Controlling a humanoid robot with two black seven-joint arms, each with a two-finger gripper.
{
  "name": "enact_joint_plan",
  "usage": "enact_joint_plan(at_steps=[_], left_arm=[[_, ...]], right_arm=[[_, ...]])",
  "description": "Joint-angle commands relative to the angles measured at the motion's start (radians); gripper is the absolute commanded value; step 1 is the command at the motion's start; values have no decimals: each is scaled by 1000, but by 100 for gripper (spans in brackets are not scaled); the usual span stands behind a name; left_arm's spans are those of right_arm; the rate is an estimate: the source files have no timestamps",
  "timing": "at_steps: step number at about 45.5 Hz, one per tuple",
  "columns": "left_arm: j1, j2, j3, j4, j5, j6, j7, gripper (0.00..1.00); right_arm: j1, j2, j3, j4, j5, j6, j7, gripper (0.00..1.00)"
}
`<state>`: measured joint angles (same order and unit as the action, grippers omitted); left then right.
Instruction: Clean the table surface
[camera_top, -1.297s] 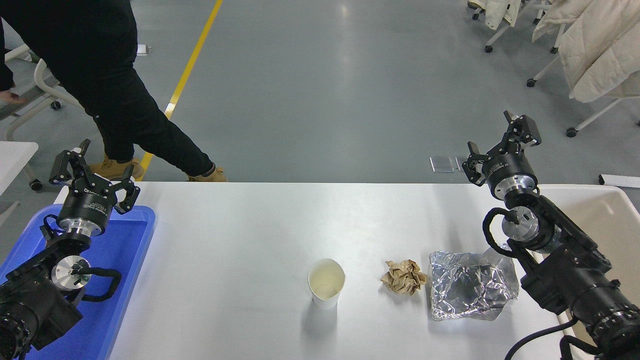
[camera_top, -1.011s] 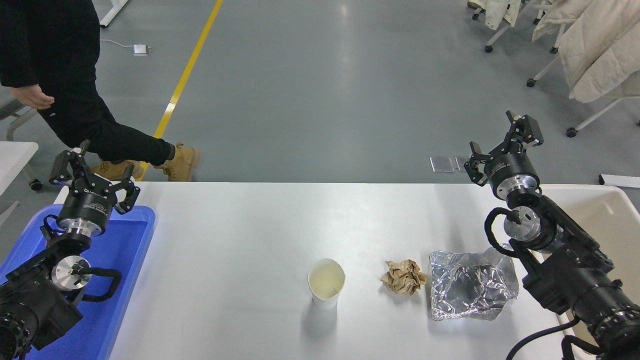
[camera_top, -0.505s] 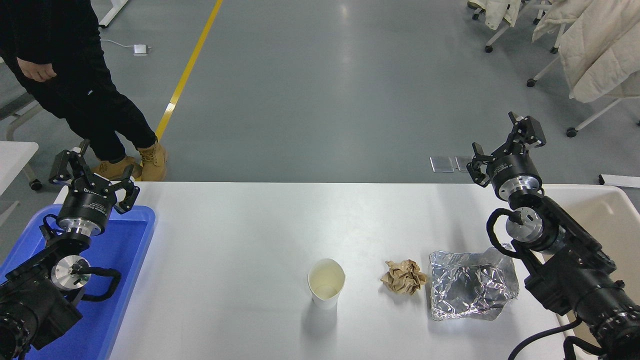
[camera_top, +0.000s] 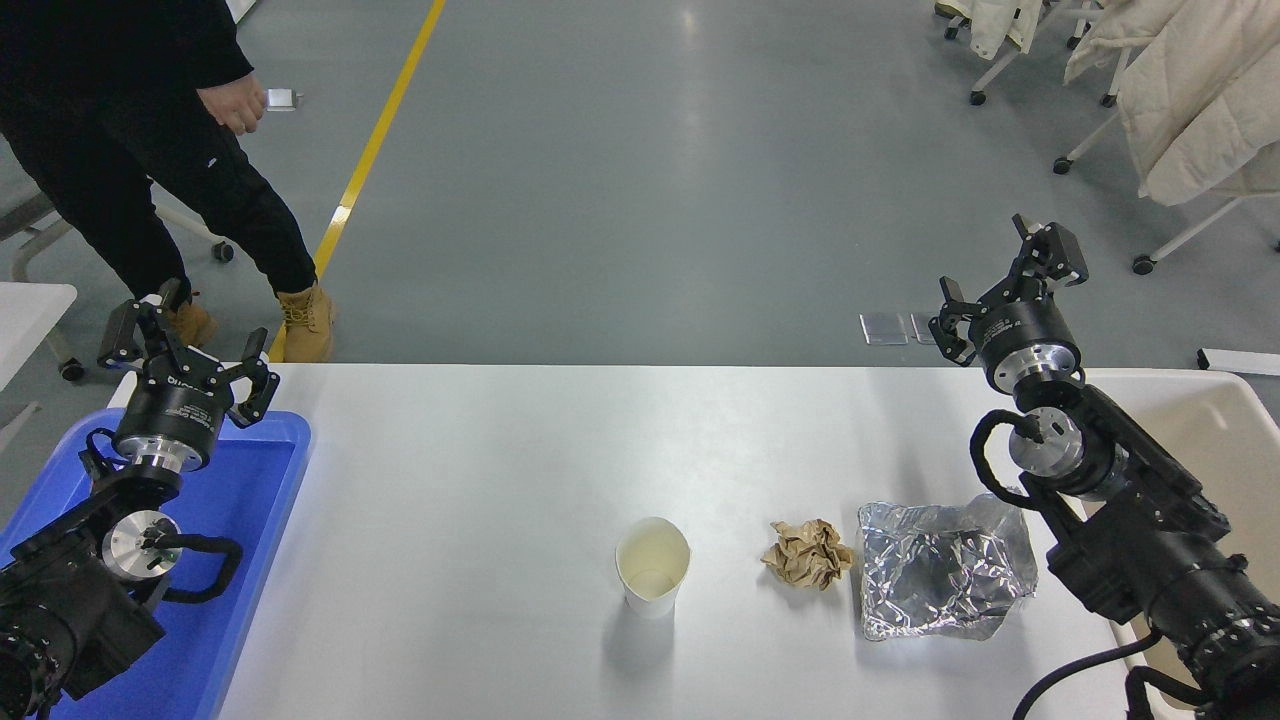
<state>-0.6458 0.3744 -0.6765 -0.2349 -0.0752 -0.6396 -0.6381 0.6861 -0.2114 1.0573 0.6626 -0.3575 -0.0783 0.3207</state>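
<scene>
The glossy white table surface (camera_top: 480, 460) fills the lower half of the head view. On it stand a white paper cup (camera_top: 652, 566), upright and empty, a crumpled brown paper ball (camera_top: 806, 553) and a crinkled sheet of silver foil (camera_top: 940, 570) to its right. My right gripper (camera_top: 1003, 283) is open and empty, raised above the table's far right edge, well behind the foil. My left gripper (camera_top: 185, 347) is open and empty, parked over the far end of the blue tray.
A blue plastic tray (camera_top: 235, 560) lies at the table's left end. A beige bin (camera_top: 1215, 440) stands at the right edge behind my right arm. A person in black (camera_top: 120, 120) stands on the floor past the far left corner. Chairs with pale coats (camera_top: 1180, 90) are far right.
The person at the far left has shifted stance and raised a hand. My right gripper has wavered slightly near the far right edge. The things on the table have not moved.
</scene>
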Motion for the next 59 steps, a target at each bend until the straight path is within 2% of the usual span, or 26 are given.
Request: enact_joint_plan(at_steps=[1, 25, 41, 52, 59], left_arm=[[0, 0, 0, -1, 0, 0, 0, 100], [-2, 0, 0, 0, 0, -2, 0, 100], [-2, 0, 0, -1, 0, -2, 0, 100], [-2, 0, 0, 0, 0, -2, 0, 100], [-2, 0, 0, -1, 0, -2, 0, 100]], right_arm=[[-2, -20, -31, 6, 0, 0, 0, 100], [-27, -46, -69, 3, -3, 25, 1, 100], [62, -197, -440, 11, -4, 17, -5, 100], [127, -318, -658, 107, -24, 20, -20, 100], [185, -381, -821, 143, -135, 23, -35, 100]])
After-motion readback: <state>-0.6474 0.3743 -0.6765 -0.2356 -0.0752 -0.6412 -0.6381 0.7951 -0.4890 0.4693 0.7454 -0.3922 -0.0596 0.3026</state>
